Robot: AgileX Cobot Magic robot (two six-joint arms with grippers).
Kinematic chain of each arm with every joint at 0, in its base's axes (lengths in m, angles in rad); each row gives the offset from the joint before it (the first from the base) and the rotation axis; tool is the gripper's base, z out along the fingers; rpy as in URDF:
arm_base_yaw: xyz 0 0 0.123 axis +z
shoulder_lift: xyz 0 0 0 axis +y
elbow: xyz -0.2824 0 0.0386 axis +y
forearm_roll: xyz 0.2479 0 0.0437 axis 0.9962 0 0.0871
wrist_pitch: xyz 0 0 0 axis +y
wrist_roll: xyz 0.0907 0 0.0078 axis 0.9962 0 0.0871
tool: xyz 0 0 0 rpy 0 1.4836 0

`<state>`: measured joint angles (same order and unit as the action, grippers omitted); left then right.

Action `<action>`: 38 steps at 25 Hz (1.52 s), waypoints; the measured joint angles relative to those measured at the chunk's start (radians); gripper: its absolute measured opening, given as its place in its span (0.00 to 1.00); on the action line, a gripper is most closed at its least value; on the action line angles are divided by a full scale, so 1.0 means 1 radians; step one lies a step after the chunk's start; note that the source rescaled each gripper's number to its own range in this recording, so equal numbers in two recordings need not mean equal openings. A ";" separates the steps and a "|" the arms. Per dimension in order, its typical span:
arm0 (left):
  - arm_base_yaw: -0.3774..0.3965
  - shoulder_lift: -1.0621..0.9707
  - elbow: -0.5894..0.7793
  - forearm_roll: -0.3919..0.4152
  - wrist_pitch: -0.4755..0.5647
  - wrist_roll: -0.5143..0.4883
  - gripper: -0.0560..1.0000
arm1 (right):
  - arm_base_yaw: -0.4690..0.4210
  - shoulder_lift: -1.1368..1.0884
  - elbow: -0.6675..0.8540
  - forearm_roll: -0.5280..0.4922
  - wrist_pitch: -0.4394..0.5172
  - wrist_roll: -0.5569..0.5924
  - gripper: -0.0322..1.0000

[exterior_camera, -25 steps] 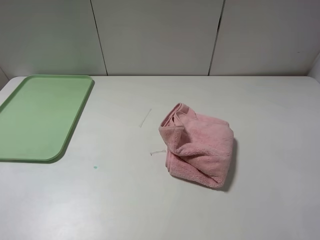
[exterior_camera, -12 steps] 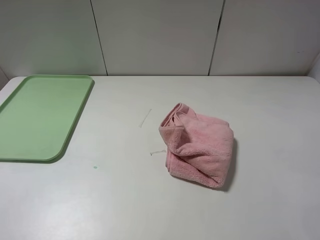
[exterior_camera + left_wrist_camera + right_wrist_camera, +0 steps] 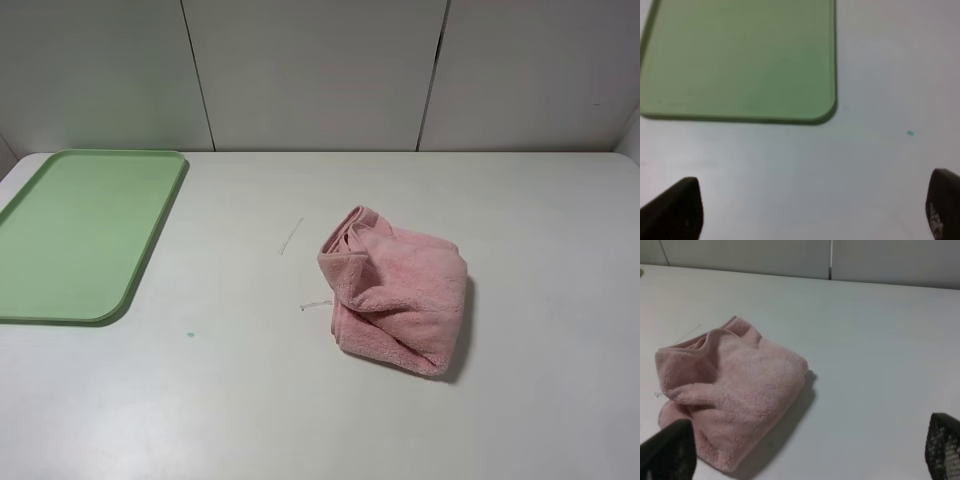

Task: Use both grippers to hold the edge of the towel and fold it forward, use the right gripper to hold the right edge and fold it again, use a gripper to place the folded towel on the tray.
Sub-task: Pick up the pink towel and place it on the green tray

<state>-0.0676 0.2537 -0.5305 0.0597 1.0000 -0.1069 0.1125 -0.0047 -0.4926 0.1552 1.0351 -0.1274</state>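
The towel [image 3: 395, 297] is lying crumpled in a loose heap on the white worktop [image 3: 300, 400], a bit right of the middle, not folded flat. A thin white thread [image 3: 315, 305] is sticking out at its left side. The tray [image 3: 75, 235] is sitting at the far left of the worktop, well apart from the towel, w/ nothing on it.

The left gripper [image 3: 810, 210] is hanging above bare worktop near the tray corner, fingers wide apart, holding nothing. The right gripper [image 3: 805, 455] is hanging high up, well away from the towel, fingers also wide apart, not touching it. A small teal speck [image 3: 910, 133] is lying on the worktop.
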 joint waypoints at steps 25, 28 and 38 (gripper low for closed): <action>-0.265 0.840 -0.191 -0.308 -0.413 0.116 0.88 | 0.000 0.000 0.000 0.008 0.000 0.000 1.00; -0.318 0.944 -0.250 -0.347 -0.426 0.107 0.88 | 0.000 0.000 0.000 0.008 0.000 0.000 1.00; -0.473 1.286 -0.475 -0.413 -0.454 0.107 0.88 | 0.000 0.000 0.000 0.008 0.000 0.000 1.00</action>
<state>-0.5406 1.5393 -1.0057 -0.3532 0.5456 0.0000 0.1125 -0.0047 -0.4926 0.1631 1.0351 -0.1274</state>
